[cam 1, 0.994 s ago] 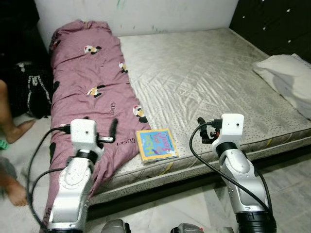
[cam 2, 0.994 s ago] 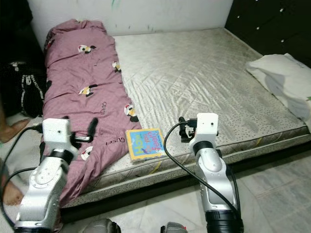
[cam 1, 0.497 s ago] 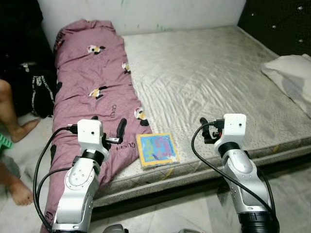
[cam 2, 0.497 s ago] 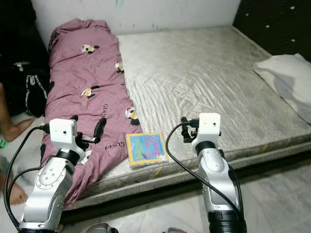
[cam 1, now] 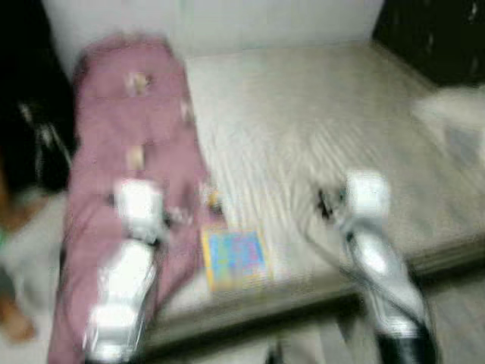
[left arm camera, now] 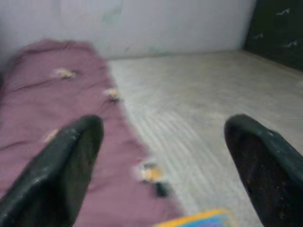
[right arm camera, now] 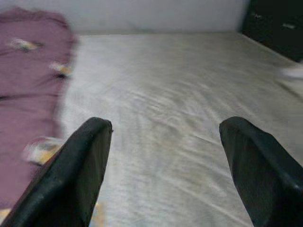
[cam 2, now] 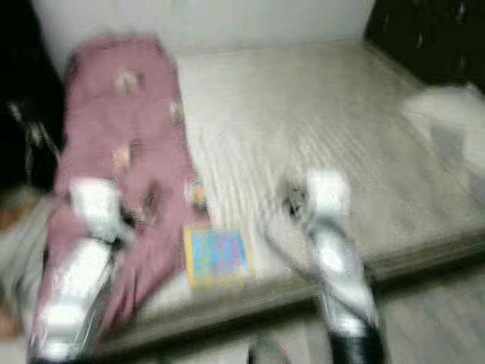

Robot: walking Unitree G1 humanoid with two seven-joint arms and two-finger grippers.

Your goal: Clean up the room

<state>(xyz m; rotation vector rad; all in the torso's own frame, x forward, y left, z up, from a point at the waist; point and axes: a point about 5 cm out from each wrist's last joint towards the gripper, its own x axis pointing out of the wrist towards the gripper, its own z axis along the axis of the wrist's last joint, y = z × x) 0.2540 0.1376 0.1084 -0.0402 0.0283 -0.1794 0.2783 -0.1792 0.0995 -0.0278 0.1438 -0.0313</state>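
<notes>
The head views are blurred. A yellow and blue picture book (cam 1: 233,258) lies flat near the front edge of the bare grey mattress (cam 1: 303,114). A mauve quilt (cam 1: 129,114) with small cartoon prints runs down the mattress's left side and hangs over its edge. My left gripper (left arm camera: 165,137) is open above the quilt's lower end, with the book's corner (left arm camera: 199,220) just ahead of it. My right gripper (right arm camera: 165,132) is open over the mattress's front part, to the right of the book. Neither holds anything.
A white pillow (cam 1: 455,114) lies at the right edge of the mattress, beside a dark padded headboard (cam 1: 432,38). A white wall (cam 1: 227,23) backs the bed. A person's foot (cam 1: 17,324) rests on the floor at far left, near dark bags (cam 1: 38,136).
The whole picture has shifted slightly and smeared, so the camera is moving. Both arms keep the same raised pose, and the book, quilt and pillow lie where they were.
</notes>
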